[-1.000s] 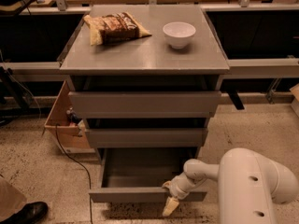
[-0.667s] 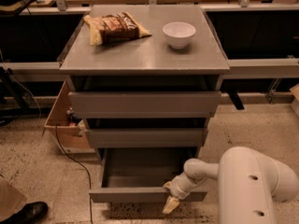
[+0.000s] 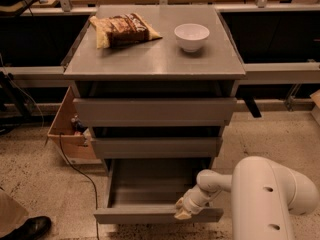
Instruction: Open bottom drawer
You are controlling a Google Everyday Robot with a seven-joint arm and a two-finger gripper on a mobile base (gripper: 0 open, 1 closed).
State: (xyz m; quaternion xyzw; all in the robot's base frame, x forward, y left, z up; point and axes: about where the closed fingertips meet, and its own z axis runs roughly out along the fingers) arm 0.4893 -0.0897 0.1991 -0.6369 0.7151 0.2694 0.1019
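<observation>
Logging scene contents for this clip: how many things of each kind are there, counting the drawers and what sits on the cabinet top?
Drawers: 3, top drawer, middle drawer, bottom drawer (gripper at its front)
White bowls: 1
Snack bags: 1
Total: 5

Grey three-drawer cabinet (image 3: 155,79); bottom drawer (image 3: 135,215) standing open; gripper (image 3: 182,214) at its front edge.
The drawer's grey tray is visible behind the slab front; the gripper, on a white arm (image 3: 270,199) reaching in from the lower right, sits at the front's top edge right of centre, seemingly touching it; the upper drawers (image 3: 155,111) are nearly closed; on the tabletop (image 3: 150,59) lie a snack bag (image 3: 122,30) and, apart to its right, a white bowl (image 3: 191,36); a cardboard box (image 3: 65,129) stands left of the cabinet.
</observation>
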